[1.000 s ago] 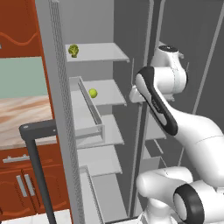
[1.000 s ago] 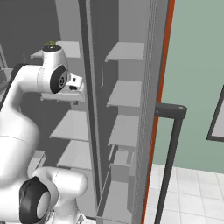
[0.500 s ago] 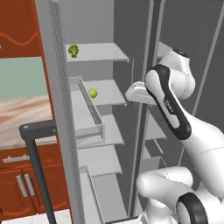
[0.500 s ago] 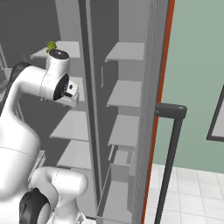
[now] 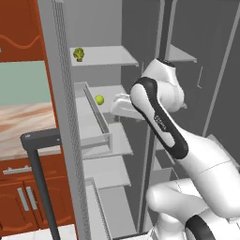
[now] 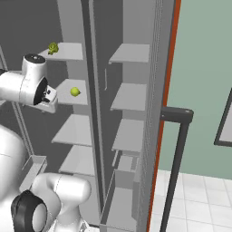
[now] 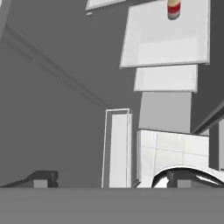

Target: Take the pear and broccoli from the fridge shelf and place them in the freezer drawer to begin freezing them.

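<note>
The pear (image 5: 99, 99) (image 6: 75, 92), small and yellow-green, lies on the second fridge shelf (image 6: 68, 86). The lumpy dark-green broccoli (image 5: 78, 54) (image 6: 53, 48) sits one shelf higher. My gripper (image 5: 117, 105) (image 6: 50, 102) hangs in front of the second shelf, just right of the pear in the left base view and not touching it. In the hand view the gripper (image 7: 111, 181) points downward; its two dark fingertips (image 7: 43, 178) stand far apart with nothing between them, so it is open. I cannot pick out the freezer drawer in these views.
The open left door (image 5: 61, 117) carries a long walled bin (image 5: 96, 119) close beside my hand. The right door (image 6: 154, 90) has a black handle (image 6: 177, 116). A red-and-white can (image 7: 173, 8) stands on a pale tray (image 7: 164, 43) below. Wooden cabinets (image 5: 23, 197) lie left.
The arm has swung the hand left, in toward the second shelf and nearer the pear. Pear and broccoli have not moved.
</note>
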